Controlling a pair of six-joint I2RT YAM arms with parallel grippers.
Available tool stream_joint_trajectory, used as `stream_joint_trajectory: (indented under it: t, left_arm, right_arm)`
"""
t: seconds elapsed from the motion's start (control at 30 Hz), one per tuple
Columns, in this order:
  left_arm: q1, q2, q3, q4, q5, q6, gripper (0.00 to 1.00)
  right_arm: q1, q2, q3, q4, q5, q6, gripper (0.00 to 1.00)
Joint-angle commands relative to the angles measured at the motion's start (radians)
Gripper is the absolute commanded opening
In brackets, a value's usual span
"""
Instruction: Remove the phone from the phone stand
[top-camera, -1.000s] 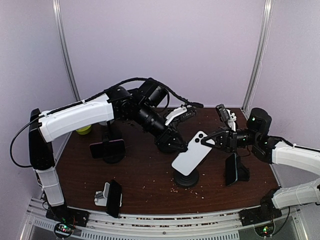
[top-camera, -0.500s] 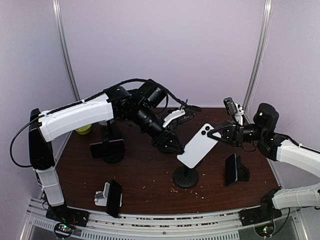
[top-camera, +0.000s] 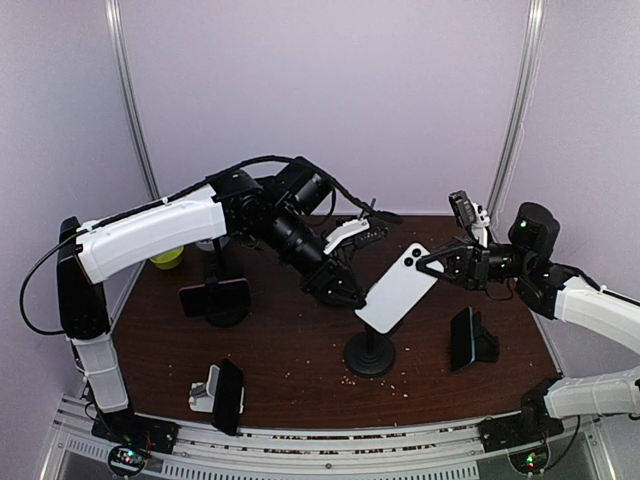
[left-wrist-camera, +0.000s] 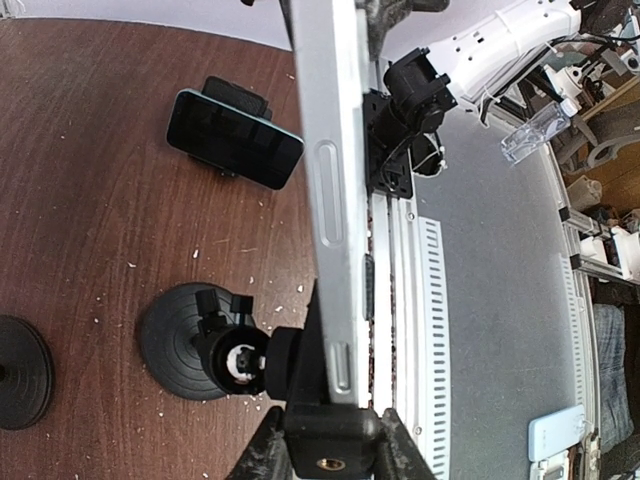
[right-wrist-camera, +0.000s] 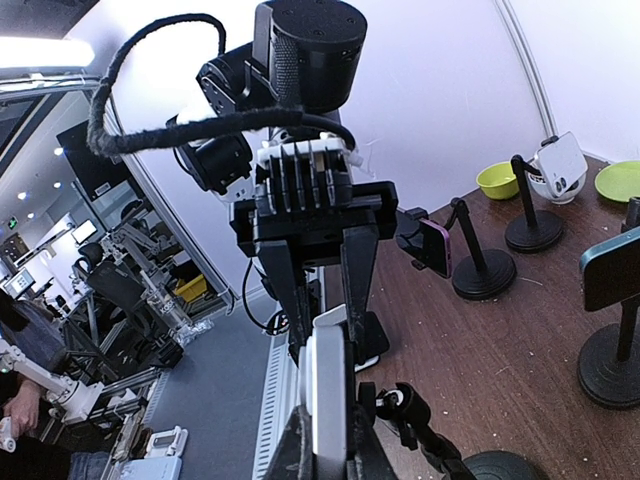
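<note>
Top view shows the white phone (top-camera: 400, 288) leaning above the stand (top-camera: 370, 355). Its low end is over the stand's pole and its high end points up and to the right of the stand. The phone's long side runs that same way, from the stand up toward the right pincer (top-camera: 428, 264). That pincer is pressed tight on the phone's high end, the end far from the stand. The left pincer (top-camera: 350, 294) is just left of the stand's top, so it is the nearer one to the stand. In the left wrist view its fingers pinch a black clip (left-wrist-camera: 320, 415) at the top of the stand, and the phone's low end sits in that clip. So I think the phone is not out yet. The next move looks like the right pincer opening at the phone's high end, while the left arm holds the clip down. A crooked pull could jam the phone or tip the stand.
</note>
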Motion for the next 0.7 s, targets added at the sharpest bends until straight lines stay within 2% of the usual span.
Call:
stream_joint_trajectory:
  t: [0.0,0.13,0.17,0.3,0.47,0.57,0.67]
  left_arm:
    - [-0.002,0.019,0.031,-0.123,-0.014,0.003,0.0]
    - [-0.002,0.02,0.066,-0.121,-0.024,-0.014,0.0]
    - [-0.002,0.02,0.07,-0.119,-0.025,-0.017,0.0]
    - [-0.002,0.025,0.07,-0.11,-0.036,-0.022,0.0]
    - [0.0,0.03,0.065,-0.1,-0.042,-0.024,0.0]
    - [0.0,0.032,0.067,-0.098,-0.045,-0.024,0.0]
    - [0.0,0.033,0.069,-0.098,-0.046,-0.024,0.0]
  right_arm:
    - [-0.015,-0.014,0.061,0.108,0.029,0.001,0.0]
    - [-0.015,-0.008,0.063,0.075,0.047,-0.01,0.0]
    - [-0.013,-0.005,0.062,0.068,0.05,-0.01,0.05]
    - [0.007,0.014,0.037,0.073,0.052,-0.009,0.43]
    - [0.04,0.034,0.006,0.071,0.031,-0.023,0.67]
    - [0.041,0.035,-0.007,0.062,0.028,-0.04,0.73]
    - [0.041,0.034,-0.018,0.046,0.029,-0.051,0.72]
